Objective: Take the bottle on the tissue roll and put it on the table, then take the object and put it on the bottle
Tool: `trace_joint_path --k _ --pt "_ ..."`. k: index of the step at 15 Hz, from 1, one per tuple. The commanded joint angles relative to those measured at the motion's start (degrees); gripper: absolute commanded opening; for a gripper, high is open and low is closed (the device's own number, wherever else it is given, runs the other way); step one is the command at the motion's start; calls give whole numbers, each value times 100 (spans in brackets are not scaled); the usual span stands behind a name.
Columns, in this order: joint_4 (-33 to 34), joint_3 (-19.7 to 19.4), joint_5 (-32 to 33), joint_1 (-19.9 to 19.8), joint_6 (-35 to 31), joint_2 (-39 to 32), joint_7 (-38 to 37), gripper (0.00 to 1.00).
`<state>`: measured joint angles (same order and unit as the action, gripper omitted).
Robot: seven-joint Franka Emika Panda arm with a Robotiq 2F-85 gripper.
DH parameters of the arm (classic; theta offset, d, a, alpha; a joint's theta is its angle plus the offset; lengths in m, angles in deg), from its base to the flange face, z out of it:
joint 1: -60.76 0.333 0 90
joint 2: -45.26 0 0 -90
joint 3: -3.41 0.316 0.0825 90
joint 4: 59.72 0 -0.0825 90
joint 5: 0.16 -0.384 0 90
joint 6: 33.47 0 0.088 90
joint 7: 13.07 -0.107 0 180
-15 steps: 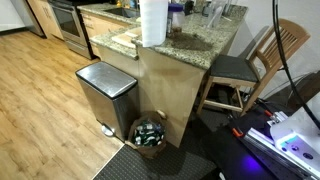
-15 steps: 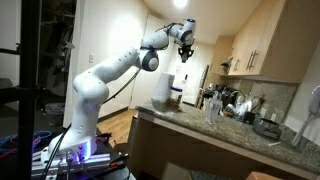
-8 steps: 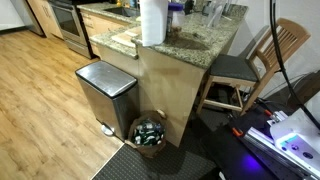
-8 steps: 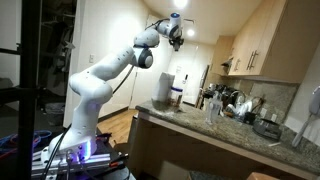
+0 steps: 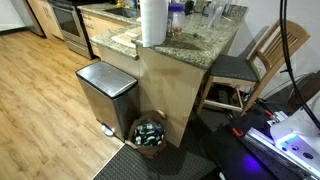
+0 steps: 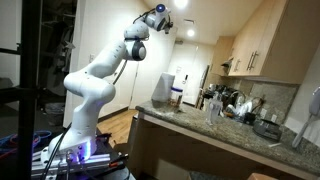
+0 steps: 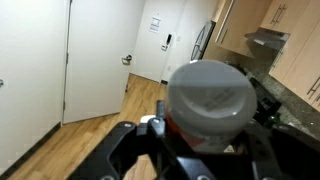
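Observation:
In the wrist view a bottle [image 7: 210,100] with a broad white round end and an orange label fills the space between my fingers [image 7: 150,126], and my gripper [image 7: 206,130] is shut on it. An exterior view shows the arm raised high, with the gripper [image 6: 162,18] near the ceiling, well above and apart from the tissue roll [image 6: 162,88]. The tissue roll [image 5: 153,22] stands upright as a tall white cylinder at the corner of the granite table [image 5: 205,45], whose top [image 6: 215,128] also appears from the other side. Nothing rests on top of the roll.
A small blue-lidded container [image 5: 176,15] stands beside the roll, with more clutter [image 6: 225,102] farther along the counter. Below the counter are a steel pedal bin [image 5: 105,85] and a basket of bottles [image 5: 150,132]. A wooden chair [image 5: 262,52] stands at its end.
The arm has swung upward and away from the tissue roll, carrying the bottle from just above the roll to near the ceiling. The grip has not changed.

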<state>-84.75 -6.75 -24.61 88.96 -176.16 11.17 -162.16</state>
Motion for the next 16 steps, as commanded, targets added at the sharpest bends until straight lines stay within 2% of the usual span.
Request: trace_joint_path --k 1,4,7,11,13,16 --pt "-1346 -1363 -1609 310 -224 751 0 25" --pt "-2075 -2712 -2548 712 -160 864 -2 25" --pt "-2926 -4163 -3115 1466 -87 810 -7 25" --pt "-4292 -6014 -3498 2913 112 638 -13 25" --pt "-5042 -6740 -3781 3690 309 684 -15 25" --pt "-6036 -8082 -4433 4891 751 443 -16 25"
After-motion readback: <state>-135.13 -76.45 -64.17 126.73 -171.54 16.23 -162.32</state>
